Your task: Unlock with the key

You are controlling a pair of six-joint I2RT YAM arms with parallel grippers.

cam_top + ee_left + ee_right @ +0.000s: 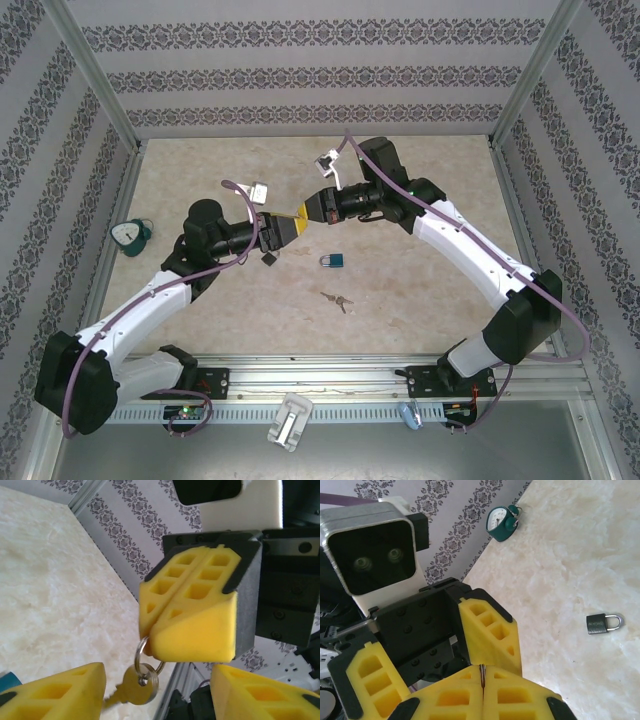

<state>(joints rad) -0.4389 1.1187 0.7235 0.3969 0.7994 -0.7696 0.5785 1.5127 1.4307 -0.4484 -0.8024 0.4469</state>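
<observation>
Above the table's middle, my right gripper (308, 213) is shut on a steel split ring (145, 655). A brass key (131, 687) dangles from that ring, just under the right gripper (155, 630). In the right wrist view a thin edge of the ring (481, 672) shows between the closed pads. My left gripper (285, 230) faces it tip to tip and is open. Its yellow fingers (60, 692) stand on either side of the key without touching it. A blue padlock (333, 261) lies on the table below the grippers. A small dark padlock (603, 623) lies nearby.
A teal alarm clock (130, 236) sits at the table's left edge, also in the right wrist view (502, 520). A second bunch of keys (336, 299) lies near the front middle. Patterned walls and metal frame posts close in the table on three sides.
</observation>
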